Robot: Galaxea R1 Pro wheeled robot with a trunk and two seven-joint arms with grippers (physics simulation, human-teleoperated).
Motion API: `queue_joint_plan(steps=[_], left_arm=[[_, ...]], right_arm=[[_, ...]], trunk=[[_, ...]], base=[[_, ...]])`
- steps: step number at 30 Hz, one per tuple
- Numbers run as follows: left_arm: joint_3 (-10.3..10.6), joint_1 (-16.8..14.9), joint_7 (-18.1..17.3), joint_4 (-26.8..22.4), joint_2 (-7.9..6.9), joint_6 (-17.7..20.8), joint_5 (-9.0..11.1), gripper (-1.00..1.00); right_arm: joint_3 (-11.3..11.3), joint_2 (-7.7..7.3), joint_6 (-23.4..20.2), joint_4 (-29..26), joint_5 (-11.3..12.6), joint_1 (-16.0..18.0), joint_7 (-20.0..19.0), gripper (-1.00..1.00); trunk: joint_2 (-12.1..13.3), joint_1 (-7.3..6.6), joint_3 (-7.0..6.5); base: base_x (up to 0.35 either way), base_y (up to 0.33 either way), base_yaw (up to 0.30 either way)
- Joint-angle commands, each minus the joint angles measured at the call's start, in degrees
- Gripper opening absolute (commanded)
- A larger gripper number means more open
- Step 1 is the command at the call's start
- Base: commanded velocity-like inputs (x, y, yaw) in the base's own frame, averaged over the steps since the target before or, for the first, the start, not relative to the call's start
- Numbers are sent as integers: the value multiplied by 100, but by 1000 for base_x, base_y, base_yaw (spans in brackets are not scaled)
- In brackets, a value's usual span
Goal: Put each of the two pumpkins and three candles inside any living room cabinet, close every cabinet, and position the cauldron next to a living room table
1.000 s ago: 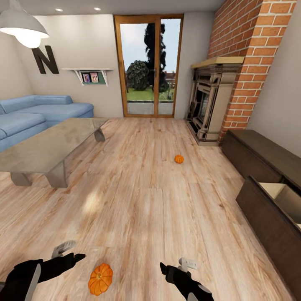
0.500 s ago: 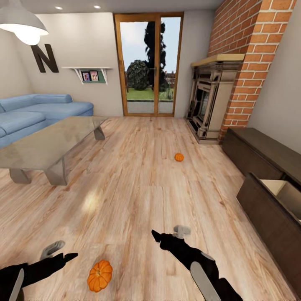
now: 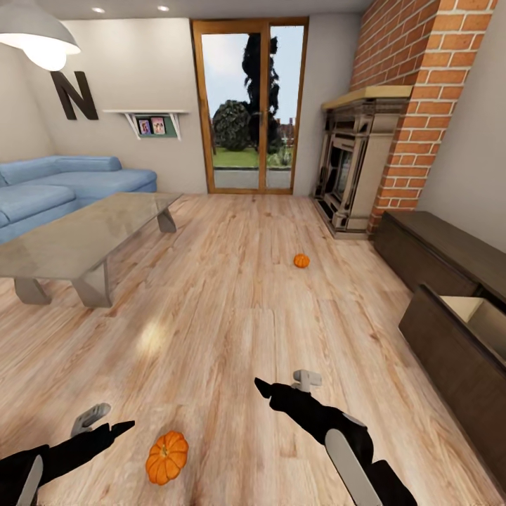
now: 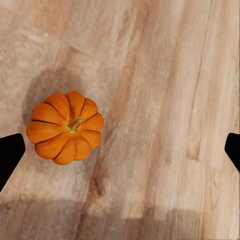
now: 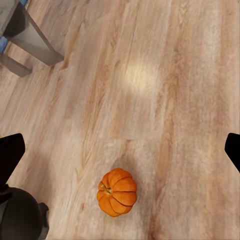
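Note:
One orange pumpkin [image 3: 166,457] lies on the wood floor just ahead of me, between my two arms. My left gripper [image 3: 104,422] is open beside it on the left; in the left wrist view the pumpkin [image 4: 65,127] lies near one fingertip [image 4: 10,156]. My right gripper [image 3: 282,384] is open above the floor to the pumpkin's right and farther forward, and its camera sees the pumpkin [image 5: 117,192] from above. A second pumpkin [image 3: 301,261] lies farther off, towards the fireplace. The dark cabinet [image 3: 429,256] runs along the right wall with one drawer [image 3: 467,316] pulled out. The candles and the cauldron are out of view.
The glossy table [image 3: 77,239] stands at the left, with a blue sofa [image 3: 63,183] behind it. A brick fireplace [image 3: 351,176] and a glass door [image 3: 253,105] close off the far end. Open wood floor stretches between the table and the cabinet.
My right arm has reached forward, so its gripper now hangs farther out over the floor. The left gripper has drawn back slightly. The view has shifted a little.

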State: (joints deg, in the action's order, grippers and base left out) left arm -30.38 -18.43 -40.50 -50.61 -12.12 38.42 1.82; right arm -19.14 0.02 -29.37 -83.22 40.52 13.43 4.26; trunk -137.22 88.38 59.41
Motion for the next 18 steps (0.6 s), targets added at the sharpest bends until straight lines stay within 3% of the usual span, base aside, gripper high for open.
queue_joint_plan(steps=[1, 3, 4, 9, 14, 18], left_arm=[[3, -1, 0, 2, 0, 0, 67, 100], [10, 0, -1, 2, -1, -1, 226, 100], [12, 0, -1, 1, -1, -1, 282, 100], [11, 0, -2, 1, -19, 15, 346, 100], [-6, -2, -38, 6, -216, 38, 381, 100], [-11, -2, -271, 28, -391, 60, 537, 100]], right_arm=[[0, 5, -27, -31, 1, 7, 1, 100], [3, 55, -162, -101, 10, 90, 3, 100], [30, 159, -249, -125, 13, 243, 6, 100], [157, 483, -406, -128, 16, 624, 64, 100], [168, 562, -452, 57, 18, 709, 101, 100], [174, 588, -459, 302, 18, 727, 86, 100]], trunk=[[-42, 23, 19], [-122, 67, 54], [-162, 89, 72], [-362, 198, 162], [-563, 308, 252], [-606, 337, 336]], base=[[0, 0, 0], [0, 0, 0], [0, 0, 0], [0, 0, 0], [0, 0, 0], [0, 0, 0]])
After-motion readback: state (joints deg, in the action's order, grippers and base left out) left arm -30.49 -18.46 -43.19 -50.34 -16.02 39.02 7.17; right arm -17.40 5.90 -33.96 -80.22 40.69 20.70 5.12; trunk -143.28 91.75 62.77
